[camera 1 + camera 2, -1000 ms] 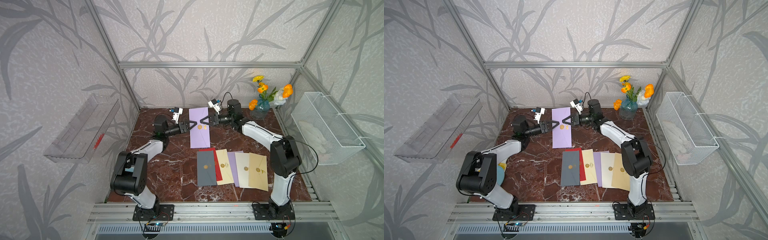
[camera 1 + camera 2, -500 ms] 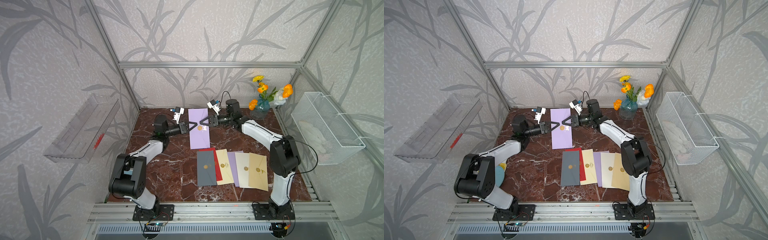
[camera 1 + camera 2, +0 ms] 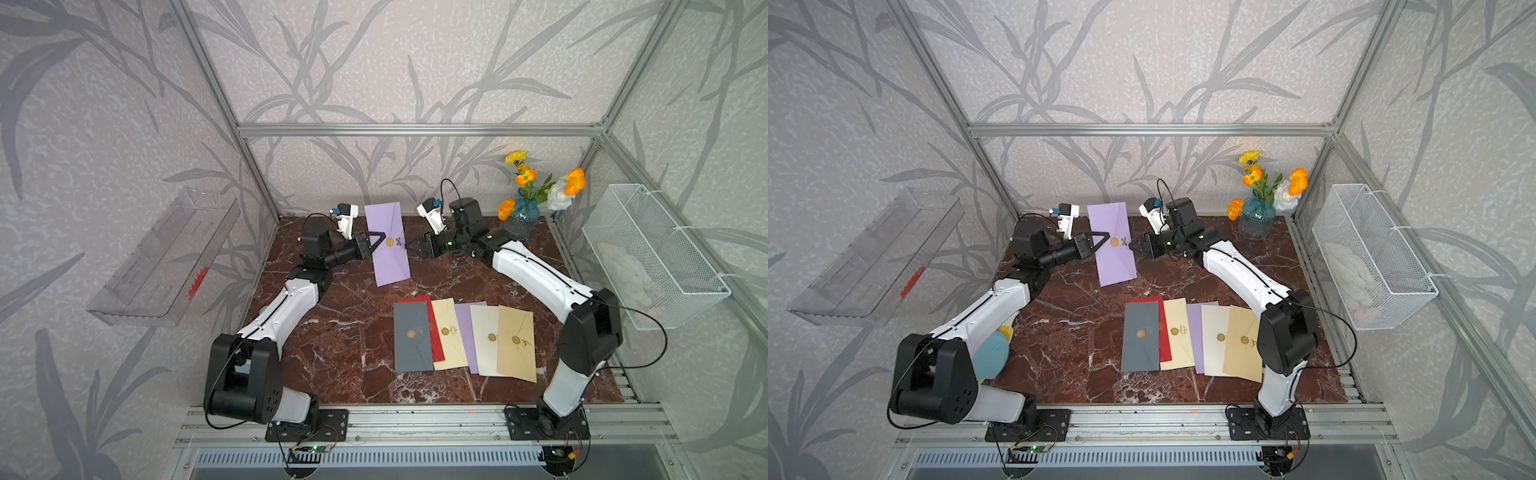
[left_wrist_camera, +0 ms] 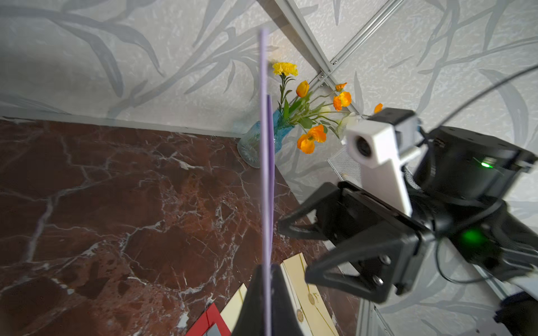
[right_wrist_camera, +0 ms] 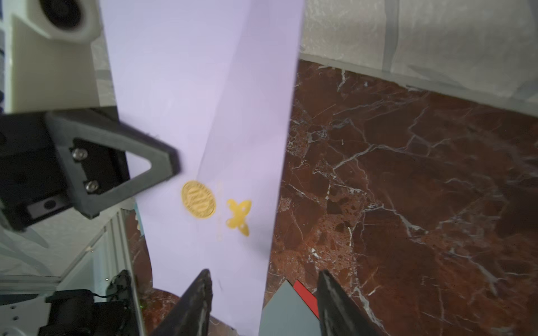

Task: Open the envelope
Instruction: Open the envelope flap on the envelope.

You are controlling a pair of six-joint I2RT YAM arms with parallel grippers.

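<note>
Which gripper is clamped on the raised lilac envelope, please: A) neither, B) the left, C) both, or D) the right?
B: the left gripper is pinched on the lilac envelope, while the right gripper has its jaws spread open beside it, gripping nothing.

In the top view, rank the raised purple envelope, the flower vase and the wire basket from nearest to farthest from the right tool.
1. purple envelope: directly in front of the right tool, near the back of the table.
2. vase: back right corner, behind the right arm.
3. wire basket: on the right wall, farthest.
</note>
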